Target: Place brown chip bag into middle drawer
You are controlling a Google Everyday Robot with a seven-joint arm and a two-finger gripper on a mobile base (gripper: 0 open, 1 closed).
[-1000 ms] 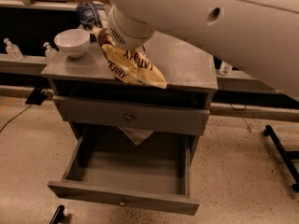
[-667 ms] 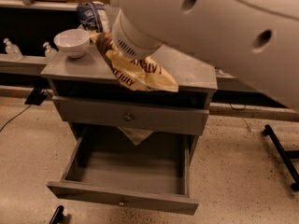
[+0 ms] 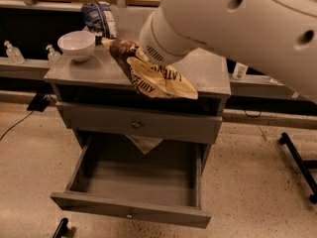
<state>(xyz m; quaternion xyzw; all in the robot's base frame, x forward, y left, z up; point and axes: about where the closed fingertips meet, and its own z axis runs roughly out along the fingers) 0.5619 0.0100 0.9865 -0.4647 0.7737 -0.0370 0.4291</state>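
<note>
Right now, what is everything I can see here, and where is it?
brown chip bag: one, dark brown and cream, held tilted over the cabinet's front edge
white bowl: one, cabinet top, left
blue-and-white bag: one, behind the bowl
small bottles: two, clear, ledge left of the cabinet
cabinet: one, grey
upper drawer: one, grey, closed
middle drawer: one, grey, lowest, pulled open
robot arm: one, white, reaching from the right
gripper: one, mostly hidden at the bag's dark top

Arm (image 3: 237, 29): bulky cream-white rounded shell, two dark round holes. Wrist (image 3: 166, 36) end carries a slotted vent (image 3: 155, 56); gripper hidden behind it.
</note>
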